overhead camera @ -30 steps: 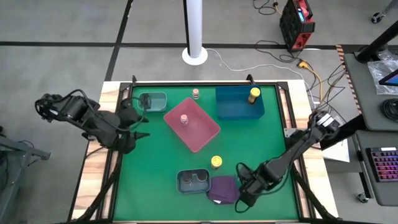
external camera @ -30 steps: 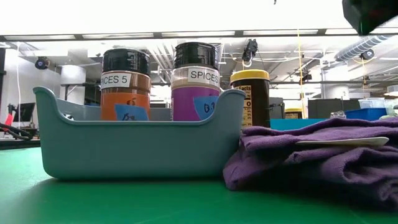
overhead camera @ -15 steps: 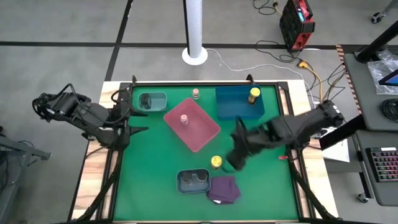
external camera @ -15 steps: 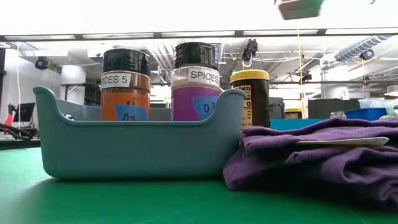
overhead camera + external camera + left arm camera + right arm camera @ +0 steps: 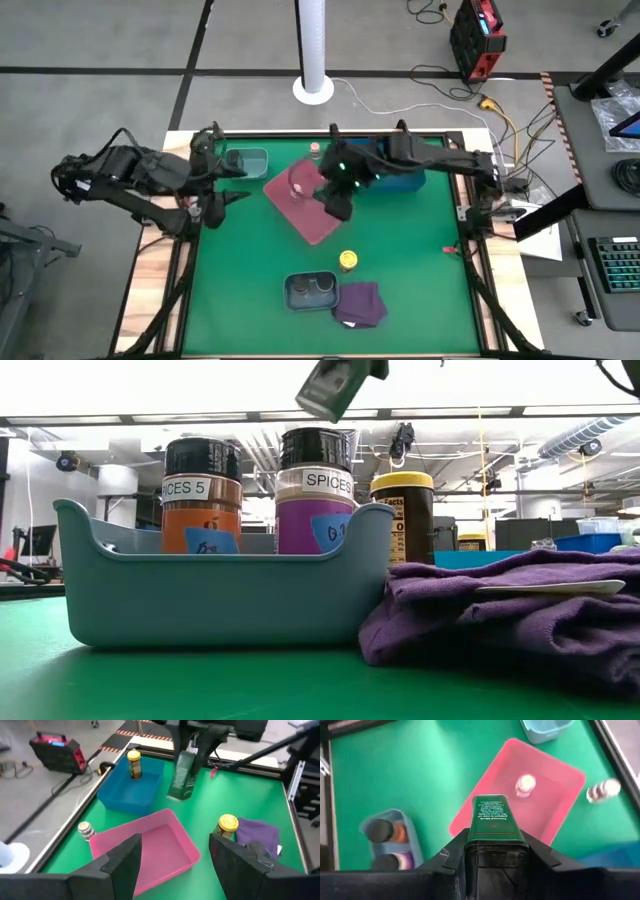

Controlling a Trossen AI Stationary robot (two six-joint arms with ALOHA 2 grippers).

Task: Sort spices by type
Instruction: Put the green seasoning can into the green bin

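**Carrying the green tin to the right tray**

The right gripper (image 5: 337,200) is clamped on a green tin (image 5: 492,816), high above the pink tray (image 5: 555,795). Just below sits a pale pink jar (image 5: 525,784). Lower slowly and miss that jar.

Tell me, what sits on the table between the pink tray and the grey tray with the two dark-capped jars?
In the high view, only a yellow-capped jar stands on the green mat between the pink tray and the grey tray, off toward the purple cloth.

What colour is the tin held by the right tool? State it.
Green tin with white print, clearest in the right wrist view.
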